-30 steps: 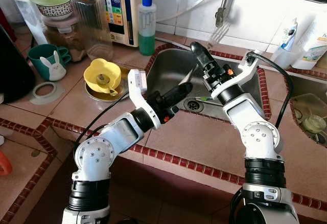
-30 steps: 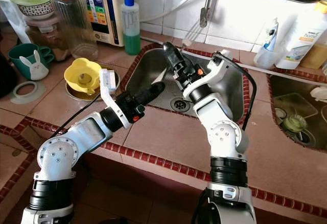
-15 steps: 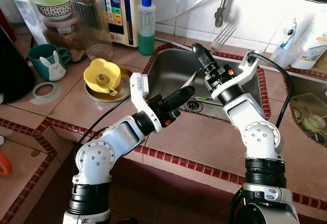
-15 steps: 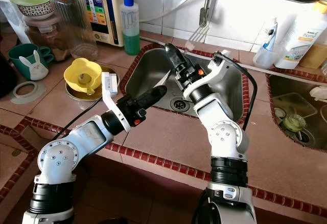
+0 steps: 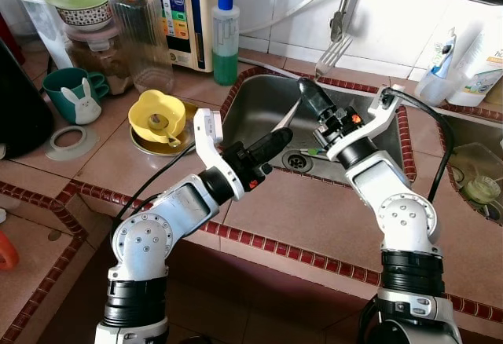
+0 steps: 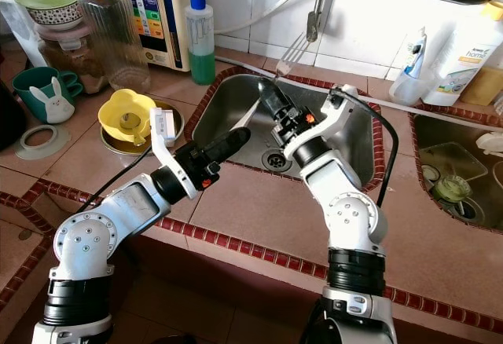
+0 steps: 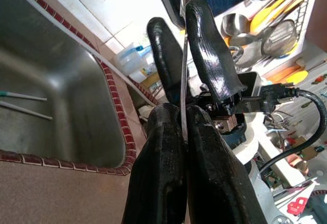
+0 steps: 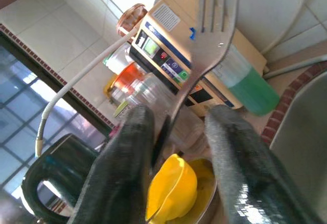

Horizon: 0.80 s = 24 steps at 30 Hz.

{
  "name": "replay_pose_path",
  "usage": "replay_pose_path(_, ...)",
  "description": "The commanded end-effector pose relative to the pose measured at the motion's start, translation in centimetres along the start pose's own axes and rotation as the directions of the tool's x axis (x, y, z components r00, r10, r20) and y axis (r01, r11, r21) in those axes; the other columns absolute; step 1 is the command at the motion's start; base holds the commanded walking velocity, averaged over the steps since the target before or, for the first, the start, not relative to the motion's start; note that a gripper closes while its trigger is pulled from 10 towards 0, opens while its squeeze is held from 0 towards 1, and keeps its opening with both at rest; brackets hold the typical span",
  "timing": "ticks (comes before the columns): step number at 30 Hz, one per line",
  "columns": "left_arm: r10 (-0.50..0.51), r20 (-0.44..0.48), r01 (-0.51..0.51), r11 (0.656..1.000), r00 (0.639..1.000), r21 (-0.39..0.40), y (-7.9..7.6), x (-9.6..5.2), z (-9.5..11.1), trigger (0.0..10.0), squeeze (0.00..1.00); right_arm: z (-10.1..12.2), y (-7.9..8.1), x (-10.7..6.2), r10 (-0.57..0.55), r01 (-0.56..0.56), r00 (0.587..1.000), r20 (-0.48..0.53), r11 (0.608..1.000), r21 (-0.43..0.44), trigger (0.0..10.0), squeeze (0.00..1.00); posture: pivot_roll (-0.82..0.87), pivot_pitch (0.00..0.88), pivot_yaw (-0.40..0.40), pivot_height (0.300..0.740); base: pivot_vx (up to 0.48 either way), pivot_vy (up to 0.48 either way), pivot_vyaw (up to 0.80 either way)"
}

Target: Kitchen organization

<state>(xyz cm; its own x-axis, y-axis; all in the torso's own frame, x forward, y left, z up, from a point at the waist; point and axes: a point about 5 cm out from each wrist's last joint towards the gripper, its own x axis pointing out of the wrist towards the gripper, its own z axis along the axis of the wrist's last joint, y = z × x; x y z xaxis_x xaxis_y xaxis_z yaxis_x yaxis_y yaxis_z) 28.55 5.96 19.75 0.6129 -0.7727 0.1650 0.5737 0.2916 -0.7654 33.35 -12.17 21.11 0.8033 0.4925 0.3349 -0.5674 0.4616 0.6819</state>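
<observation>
The fork [image 5: 334,49] stands over the sink [image 5: 259,104], its handle pinched in our left gripper [image 5: 279,134], whose jaws are shut on it. Our right gripper [image 5: 309,93] sits farther up the handle, its jaws a little apart on either side, one finger [image 8: 125,173] against the metal. The tines rise beyond it toward the tiled wall. On the table beside our left gripper lies a yellow cup [image 5: 156,116].

Left gripper [image 5: 277,135] fingers pinched together, right gripper [image 5: 308,93] fingers parted, arms converging.
</observation>
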Motion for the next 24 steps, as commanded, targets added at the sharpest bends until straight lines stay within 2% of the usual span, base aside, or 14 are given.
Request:
replay_pose_path(1,-0.029,-0.019,0.029,1.0,0.999,0.001,-0.7,0.3,-0.3,0.7,0.0,-0.2,0.3,-0.1,0.014,-0.014,1.0,-0.026,1.0,-0.007,0.0,0.0,0.08,0.101,-0.015,0.74,0.0,0.0,0.0)
replay_pose_path(5,-0.041,-0.036,0.041,0.999,0.999,-0.006,-0.9,0.3,-0.8,0.9,0.0,-0.5,0.5,0.0,0.026,-0.026,0.999,-0.039,1.0,-0.004,0.0,0.0,0.08,0.1,-0.015,0.74,0.0,0.0,0.0)
replay_pose_path(12,-0.062,-0.068,0.061,0.998,0.996,-0.022,-1.2,0.2,-1.4,1.8,0.0,-1.0,0.7,-0.2,0.045,-0.044,0.997,-0.067,0.999,0.006,0.0,0.0,0.08,0.102,-0.014,0.74,0.0,0.0,0.0)
replay_pose_path(14,-0.082,-0.089,0.08,0.996,0.993,-0.025,-1.4,0.1,-1.6,2.1,0.0,-1.0,0.8,-0.3,0.053,-0.053,0.996,-0.072,0.999,0.01,0.0,0.0,0.08,0.103,-0.014,0.74,0.0,0.0,0.0)
replay_pose_path(15,-0.084,-0.093,0.082,0.996,0.992,-0.026,-1.4,0.1,-1.6,2.8,0.0,-1.1,0.8,-0.3,0.055,-0.054,0.996,-0.075,0.998,0.01,0.0,0.0,0.08,0.103,-0.014,0.74,0.0,0.0,0.0)
replay_pose_path(18,-0.086,-0.097,0.084,0.996,0.992,-0.029,-1.5,0.1,-1.7,3.1,0.0,-1.2,0.8,-0.4,0.054,-0.053,0.995,-0.078,0.999,0.011,0.0,0.0,0.08,0.103,-0.013,0.74,0.0,0.0,0.0)
replay_pose_path(20,-0.087,-0.102,0.085,0.996,0.991,-0.028,-1.5,0.2,-1.8,4.9,0.0,-1.2,0.8,-0.4,0.05,-0.049,0.996,-0.078,0.999,0.015,0.0,0.0,0.08,0.102,-0.013,0.74,0.0,0.0,0.0)
replay_pose_path(22,-0.089,-0.105,0.087,0.996,0.99,-0.029,-1.5,0.2,-1.8,4.9,0.0,-1.2,0.8,-0.4,0.05,-0.049,0.996,-0.078,0.999,0.016,0.0,0.0,0.08,0.102,-0.013,0.74,0.0,0.0,0.0)
replay_pose_path(23,-0.088,-0.107,0.085,0.996,0.99,-0.025,-1.5,0.1,-1.8,8.7,0.0,-1.2,0.8,-0.4,0.05,-0.049,0.996,-0.078,0.999,0.017,0.0,0.0,0.08,0.102,-0.013,0.74,0.0,0.0,0.0)
replay_pose_path(24,-0.085,-0.112,0.083,0.996,0.99,-0.021,-1.5,0.1,-1.8,10.0,0.0,-1.2,0.7,-0.5,0.05,-0.049,0.996,-0.078,0.999,0.017,0.0,0.0,0.08,0.102,-0.013,0.74,0.0,0.0,0.0)
